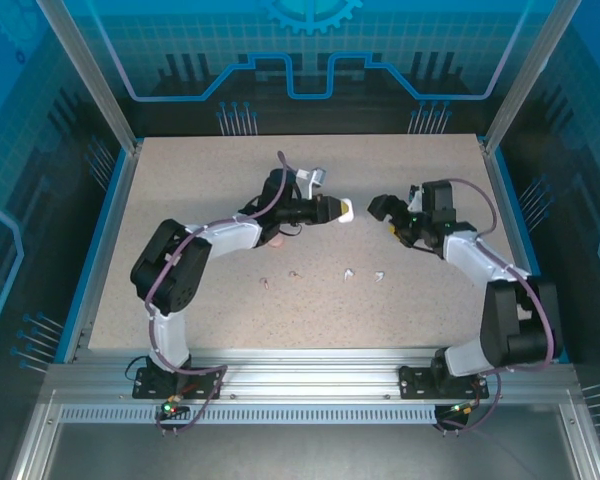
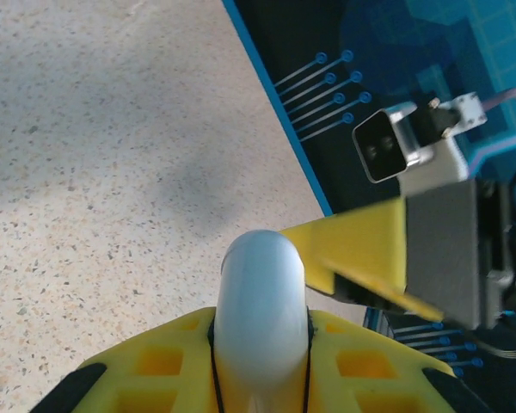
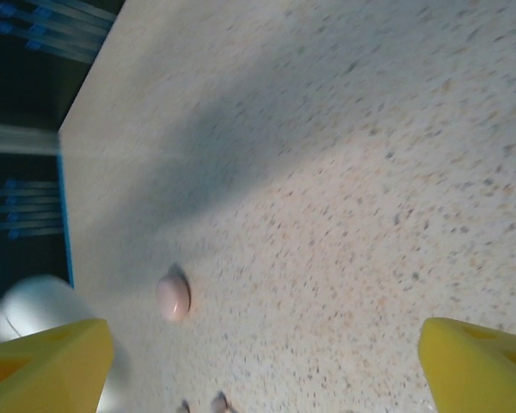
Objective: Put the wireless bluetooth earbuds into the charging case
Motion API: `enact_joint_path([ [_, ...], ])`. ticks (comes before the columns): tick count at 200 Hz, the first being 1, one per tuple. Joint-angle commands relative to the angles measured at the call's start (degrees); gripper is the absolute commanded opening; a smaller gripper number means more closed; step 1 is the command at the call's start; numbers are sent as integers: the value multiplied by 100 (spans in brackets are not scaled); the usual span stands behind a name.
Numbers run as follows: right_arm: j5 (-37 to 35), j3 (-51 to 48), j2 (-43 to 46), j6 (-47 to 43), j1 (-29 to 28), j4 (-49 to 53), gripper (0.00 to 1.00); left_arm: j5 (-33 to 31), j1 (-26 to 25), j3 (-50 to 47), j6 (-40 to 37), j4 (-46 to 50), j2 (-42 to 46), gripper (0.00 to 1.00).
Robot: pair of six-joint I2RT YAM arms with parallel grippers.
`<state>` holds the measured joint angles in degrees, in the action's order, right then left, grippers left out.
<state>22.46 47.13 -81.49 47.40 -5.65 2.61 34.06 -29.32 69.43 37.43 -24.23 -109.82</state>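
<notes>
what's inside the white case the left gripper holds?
Interior hidden: the white case, clamped in the left gripper, shows just its smooth outer shell. Four earbuds lie loose on the table.

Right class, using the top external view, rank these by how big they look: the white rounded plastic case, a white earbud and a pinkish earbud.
Largest: white rounded plastic case.
Then, unranked: white earbud and pinkish earbud. Both are tiny specks, too alike to separate.
</notes>
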Motion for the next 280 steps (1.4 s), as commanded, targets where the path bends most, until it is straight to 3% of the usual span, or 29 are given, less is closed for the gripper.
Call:
enact_joint_path([
  [1, 676, -392, 469, -742, -159, -1123, 92, 776, 139, 245, -524, 702, 249, 0],
  [37, 1183, -754, 668, -1097, -336, -1534, 92, 1169, 179, 541, -757, 1237, 253, 0],
  [128, 971, -378, -101, -1207, -591, -1500, 86, 1264, 172, 565, -641, 1128, 372, 0],
  [198, 827, -568, -877, -720, -34, -1770, 80, 1485, 170, 370, -588, 979, 685, 0],
  [280, 1535, -785, 368, -710, 104, -1580, 79, 1428, 164, 273, -523, 789, 596, 0],
])
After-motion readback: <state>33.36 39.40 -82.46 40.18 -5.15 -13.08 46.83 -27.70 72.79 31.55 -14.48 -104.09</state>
